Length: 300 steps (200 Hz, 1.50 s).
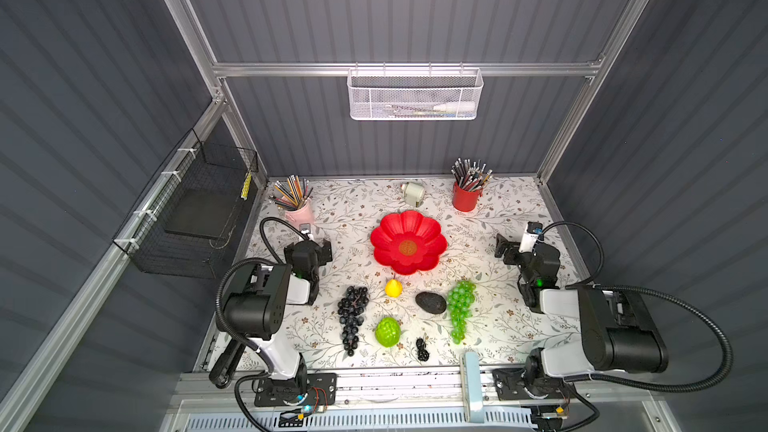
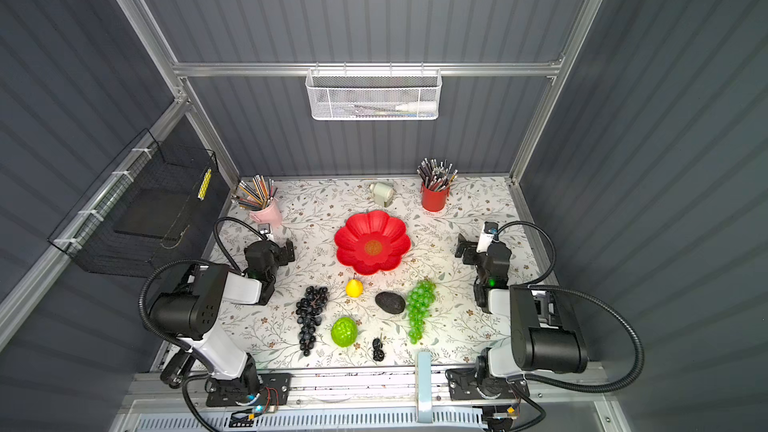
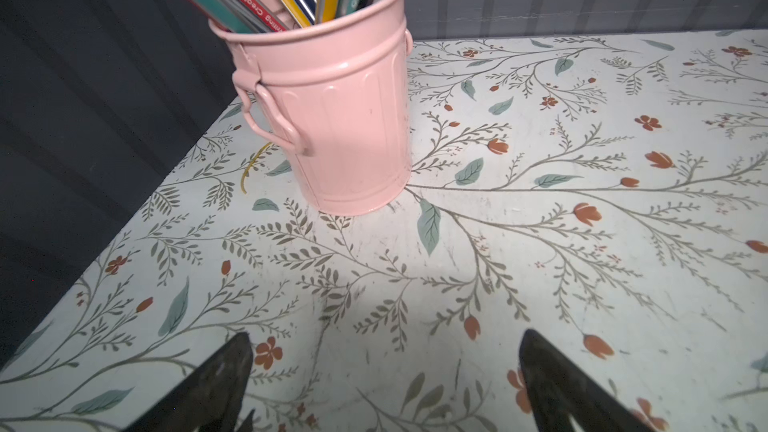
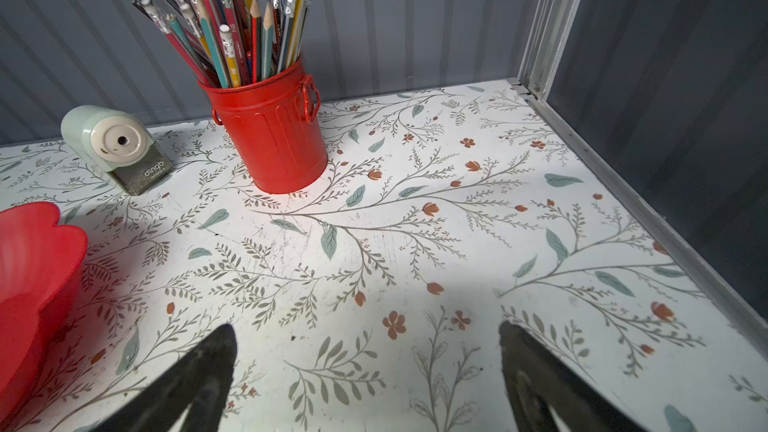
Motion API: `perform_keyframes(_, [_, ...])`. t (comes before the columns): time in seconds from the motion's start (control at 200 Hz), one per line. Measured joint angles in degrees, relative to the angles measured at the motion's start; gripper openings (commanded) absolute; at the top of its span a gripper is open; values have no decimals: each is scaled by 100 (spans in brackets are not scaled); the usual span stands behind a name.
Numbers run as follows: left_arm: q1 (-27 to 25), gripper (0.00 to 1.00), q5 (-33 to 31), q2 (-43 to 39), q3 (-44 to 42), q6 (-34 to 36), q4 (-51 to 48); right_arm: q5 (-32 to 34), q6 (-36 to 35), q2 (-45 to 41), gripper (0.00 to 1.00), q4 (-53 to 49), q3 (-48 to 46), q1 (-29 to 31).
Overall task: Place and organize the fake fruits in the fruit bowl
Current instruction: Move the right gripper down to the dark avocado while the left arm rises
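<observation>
Status: nothing is picked yet and the bowl is empty, so the step in hand looks like the first reach

Left tool (image 3: 386,336): jaws spread wide, nothing between them, over bare table (image 3: 540,243), nose toward the pink pencil cup (image 3: 340,118)

Right tool (image 4: 366,327): same, jaws wide apart and empty, nose toward the red pencil cup (image 4: 274,135), with the sharpener (image 4: 116,151) off beside that cup

Fruit bowl (image 1: 390,238) sits between the two tools, well apart from each

All six fruits lie on the table behind the tools, toward the arm bases:
- black-purple grape bunch (image 1: 352,317) and lime-green knobbly ball (image 1: 387,331) are nearer the left tool
- green grape bunch (image 1: 460,309) and dark bumpy oval (image 1: 431,302) are nearer the right tool
- yellow pear (image 1: 393,288) is close to the bowl rim; can't tell if its stem touches
- tiny black cluster (image 1: 422,349) is farthest from both tools

Next move, by judgement: neither wrist camera sees a fruit, so an arm has to pull back and tip its tool down over one. The long bunches probably want a grip across the thick end and will eat bowl space; the cluster needs a much narrower pinch
</observation>
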Motion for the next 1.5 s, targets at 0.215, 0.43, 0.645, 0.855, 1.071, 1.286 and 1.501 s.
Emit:
perform_keyframes(0.215, [2,100,2,0,0,0,-2,-2,-2,0,99,0,0,0])
perform_keyframes(0.43, [2,100,2,0,0,0,0,-2,-4,0,99,0,0,0])
perform_keyframes(0.645, [2,100,0,0,0,0,0,-2,-2,0,99,0,0,0])
perform_keyframes(0.855, [2,100,2,0,0,0,0,37,4,-2,99,0,0,0])
perform_keyframes(1.071, [2,100,-313,-153,483,-114,-1091,350,114,-684,99,-704,101,-4])
perform_keyframes(1.286, [-13,100,-688,-173,2387,-483,-3250,629,643,-1602,96,-3200,1792,26])
perform_keyframes(1.501, [-297,100,-1040,-474,3757,-1456,-5753,444,802,-2159,92,-5246,2970,916])
